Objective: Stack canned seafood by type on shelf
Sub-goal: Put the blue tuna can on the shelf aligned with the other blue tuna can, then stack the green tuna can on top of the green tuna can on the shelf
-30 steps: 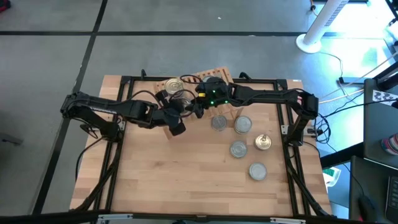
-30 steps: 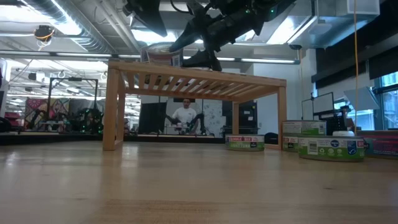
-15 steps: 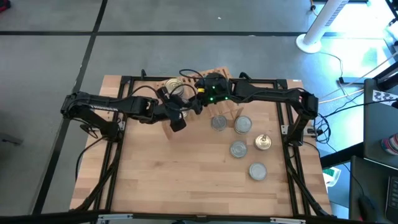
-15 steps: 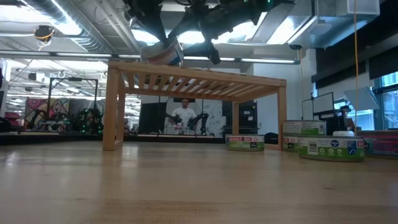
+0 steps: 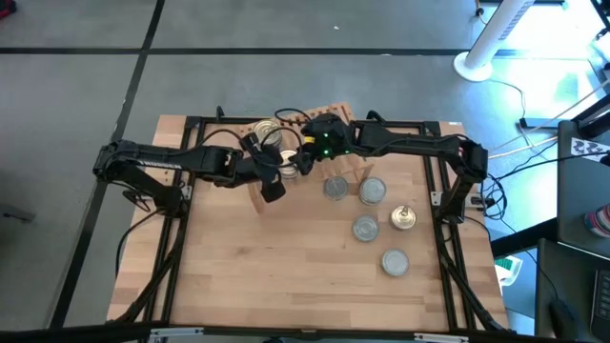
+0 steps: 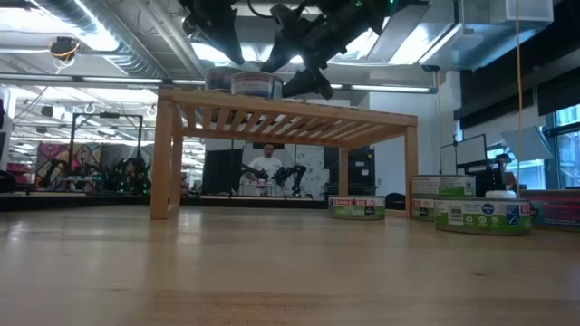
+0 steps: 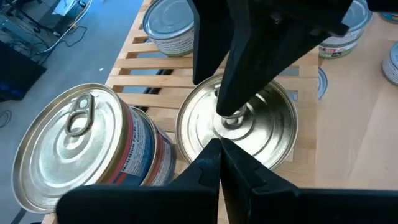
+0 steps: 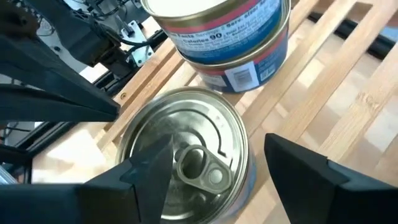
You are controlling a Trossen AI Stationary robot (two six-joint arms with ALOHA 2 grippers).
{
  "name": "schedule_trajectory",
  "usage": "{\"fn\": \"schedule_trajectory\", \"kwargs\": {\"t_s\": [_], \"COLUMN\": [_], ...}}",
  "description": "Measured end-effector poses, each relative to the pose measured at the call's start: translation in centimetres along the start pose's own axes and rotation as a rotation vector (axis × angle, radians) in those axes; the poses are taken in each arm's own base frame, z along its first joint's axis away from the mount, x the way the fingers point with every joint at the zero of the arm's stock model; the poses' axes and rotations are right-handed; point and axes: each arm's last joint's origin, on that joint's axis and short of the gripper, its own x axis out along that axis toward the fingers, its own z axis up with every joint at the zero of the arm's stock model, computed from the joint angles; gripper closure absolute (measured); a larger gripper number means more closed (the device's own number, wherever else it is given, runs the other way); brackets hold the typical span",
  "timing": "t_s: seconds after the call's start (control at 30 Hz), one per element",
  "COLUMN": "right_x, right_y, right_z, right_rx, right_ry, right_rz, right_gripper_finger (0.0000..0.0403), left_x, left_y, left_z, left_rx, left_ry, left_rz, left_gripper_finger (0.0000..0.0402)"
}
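Six tins (image 5: 365, 229) are lying on the table's (image 5: 286, 276) right half, two of them stacked, unchanged. On the shelf (image 6: 290, 116) at the far edge, a gold-topped tin (image 8: 186, 162) that was tilted half a second ago is now sitting flat beside a two-tin stack (image 8: 227, 37). The right gripper (image 8: 211, 168) is straddling it, fingers wide, apparently not gripping. The left gripper (image 7: 217, 149), shut and empty, is hovering just beside it. From above, both arms are hiding most of the shelf.

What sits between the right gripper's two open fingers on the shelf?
A gold-topped tin with a pull ring, standing on the shelf; the right gripper straddles it, seen in the right wrist view.
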Motion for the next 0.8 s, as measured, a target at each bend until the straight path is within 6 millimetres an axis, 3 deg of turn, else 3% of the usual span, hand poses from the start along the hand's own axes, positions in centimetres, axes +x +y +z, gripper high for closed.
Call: {"fn": "schedule_trajectory", "kwargs": {"t_s": [0.23, 0.4, 0.57, 0.8], "right_x": [-0.1, -1.2, -3.7, -7.8], "right_y": [0.1, 1.0, 2.2, 3.5], "right_z": [0.2, 1.8, 3.8, 4.8], "right_rx": [-0.115, -0.212, -0.291, -0.322], "right_ry": [-0.012, -0.045, -0.003, 0.156], "right_rz": [-0.022, -0.01, -0.025, -0.067], "right_gripper_finger": [0.0153, 0.0153, 0.0153, 0.0153], "left_x": [0.0, -0.1, -0.3, -0.9], "left_y": [0.0, -0.1, -0.4, -1.3], "left_z": [0.0, 0.0, -0.1, -0.3], "left_rx": [-0.001, 0.004, 0.017, 0.091], "left_ry": [0.0, -0.002, -0.006, -0.019], "left_rz": [0.0, -0.004, -0.012, -0.036], "left_gripper_finger": [0.0399, 0.0399, 0.0399, 0.0399]}}
